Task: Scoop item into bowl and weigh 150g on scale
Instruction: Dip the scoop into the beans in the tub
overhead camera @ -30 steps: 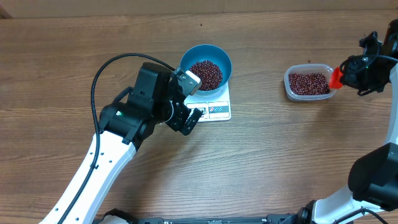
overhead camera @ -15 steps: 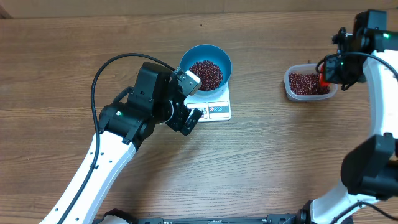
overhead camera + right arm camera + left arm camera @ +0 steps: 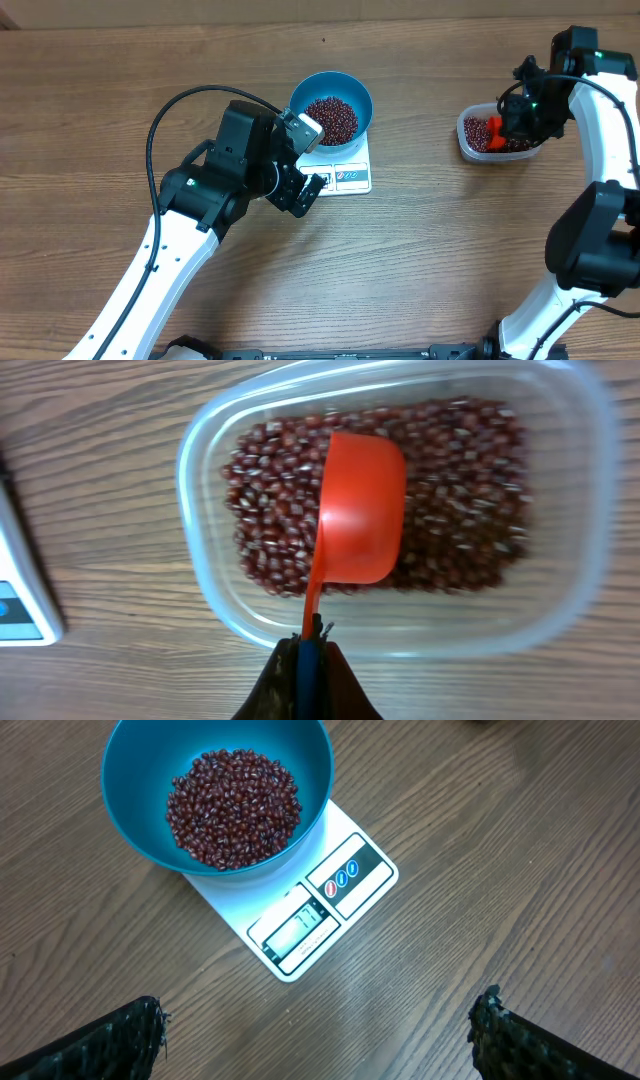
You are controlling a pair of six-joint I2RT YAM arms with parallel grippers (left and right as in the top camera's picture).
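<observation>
Evidently the right pincer [image 3: 517,124], clamping the scoop [image 3: 360,510], has swung from beside the tub [image 3: 200,460] to over its beans [image 3: 265,535], so another load looks likely; left pincer [image 3: 308,190] wide.

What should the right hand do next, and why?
Probably push the scoop down through the beans in the clear tub: the right hand grips its handle, no load shows on the cup, and the blue bowl on the scale is part full.

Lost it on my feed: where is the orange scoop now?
In the right wrist view the orange scoop is over the beans in the clear tub, right of the scale, its handle pinched in the right claw.
</observation>
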